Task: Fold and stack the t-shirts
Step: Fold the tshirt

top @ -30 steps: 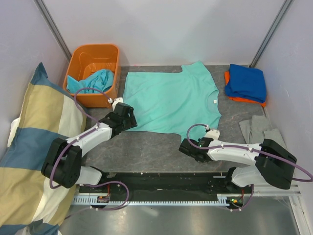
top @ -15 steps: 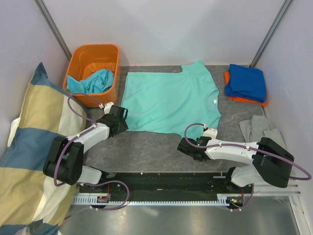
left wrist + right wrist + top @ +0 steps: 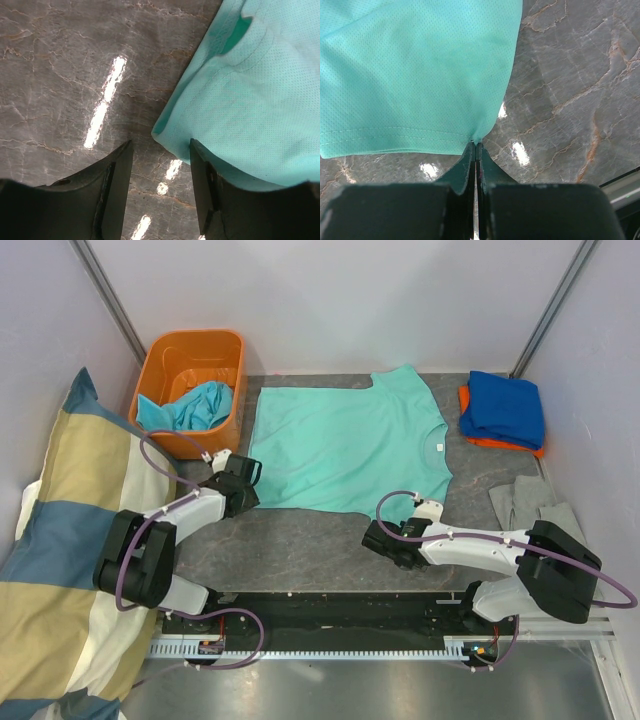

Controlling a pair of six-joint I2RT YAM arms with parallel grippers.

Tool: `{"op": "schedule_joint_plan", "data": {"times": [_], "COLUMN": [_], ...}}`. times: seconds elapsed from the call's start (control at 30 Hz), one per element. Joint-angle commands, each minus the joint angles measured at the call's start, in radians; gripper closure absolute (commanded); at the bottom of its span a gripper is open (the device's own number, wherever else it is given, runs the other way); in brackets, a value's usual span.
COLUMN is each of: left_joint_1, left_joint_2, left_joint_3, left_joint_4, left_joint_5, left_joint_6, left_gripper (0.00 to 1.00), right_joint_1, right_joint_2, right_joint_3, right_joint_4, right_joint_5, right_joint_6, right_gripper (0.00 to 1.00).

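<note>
Stone-topped table [image 3: 300, 545], seen from above, carries a mint-teal t-shirt [image 3: 350, 445] spread flat at its middle, collar toward the right. An orange bin [image 3: 172, 352] at the far left corner holds a crumpled turquoise t-shirt [image 3: 195, 405]. At the far right a folded royal blue t-shirt [image 3: 505, 407] lies on an orange t-shirt [image 3: 488, 443], with a grey cloth [image 3: 528, 505] nearer along that edge and a striped pillow [image 3: 60, 530] off the left side. The left gripper [image 3: 240, 485] sits low at the spread shirt's near-left corner; the right gripper [image 3: 385, 540] sits low at its near-right corner. From the left wrist, the two black fingers [image 3: 116, 182] stand partly apart with bare stone between them; the shirt's corner lies just ahead of the gap, its cloth running up to the right-hand finger, and nothing is clamped. From the right wrist, the fingers [image 3: 468, 160] are pressed fully together, their tips meeting the hemmed corner of the shirt; whether a bit of cloth is pinched between them cannot be told.
</note>
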Motion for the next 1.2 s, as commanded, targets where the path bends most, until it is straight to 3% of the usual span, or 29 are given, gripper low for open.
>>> {"op": "schedule_joint_plan", "data": {"times": [0.0,0.1,0.2,0.3,0.37,0.4,0.7,1.17], "left_joint_1": [0.008,0.008,0.008,0.008,0.01,0.01,0.002,-0.036], "left_joint_2": [0.033,0.042,0.059,0.079,0.088,0.097,0.071,-0.183], "left_joint_3": [0.026,0.039,0.053,0.064,0.073,0.075,0.05,-0.125], "left_joint_4": [0.029,0.029,0.032,0.035,0.034,0.035,0.04,-0.037], "left_joint_5": [-0.026,-0.031,-0.031,-0.026,-0.023,-0.021,0.067,0.169], "left_joint_6": [-0.036,-0.035,-0.031,-0.031,-0.031,-0.031,-0.031,-0.079], "left_gripper": [0.44,0.45,0.53,0.76,0.86,0.98,0.98,0.98], "right_joint_1": [0.004,0.004,0.004,0.004,0.004,0.004,0.004,0.004], "right_joint_2": [-0.001,0.002,0.003,0.0,-0.004,-0.009,-0.06,-0.271], "right_joint_3": [0.035,0.04,0.045,0.045,0.045,0.045,0.085,0.131], "right_joint_4": [-0.012,-0.012,-0.014,-0.017,-0.018,-0.02,-0.141,-0.446], "right_joint_5": [0.039,0.04,0.04,0.04,0.042,0.044,0.044,0.004], "right_joint_6": [-0.013,-0.019,-0.025,-0.029,-0.029,-0.03,-0.009,0.077], "right_gripper": [1.0,1.0,1.0,1.0,1.0,1.0,1.0,1.0]}}
